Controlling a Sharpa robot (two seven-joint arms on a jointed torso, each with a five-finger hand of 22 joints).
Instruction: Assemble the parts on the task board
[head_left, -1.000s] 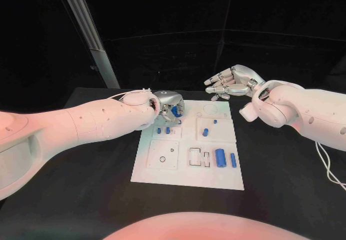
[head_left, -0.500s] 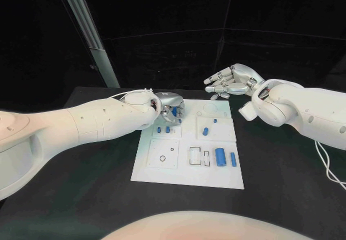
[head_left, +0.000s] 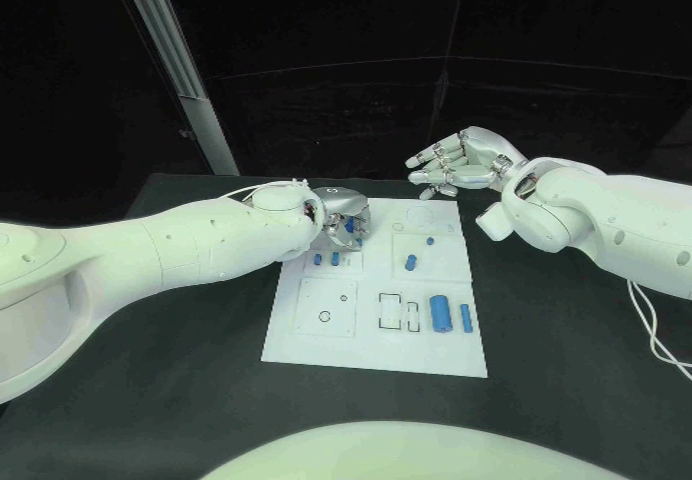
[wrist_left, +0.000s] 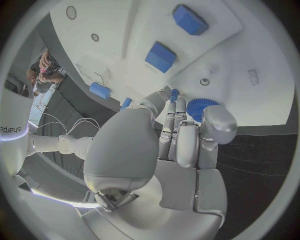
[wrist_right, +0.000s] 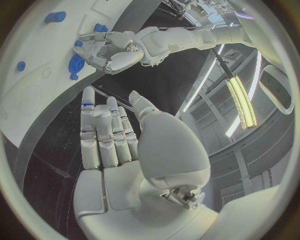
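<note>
Under silver fingers (wrist_left: 187, 145), a ribbed blue disc (wrist_left: 199, 108) rests.

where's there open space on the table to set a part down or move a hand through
Bare black table lies left of the task board, and more right of it, under the right hand. The board's near edge is bare too. Its far left corner is crowded: the left hand sits over small blue parts.
</note>
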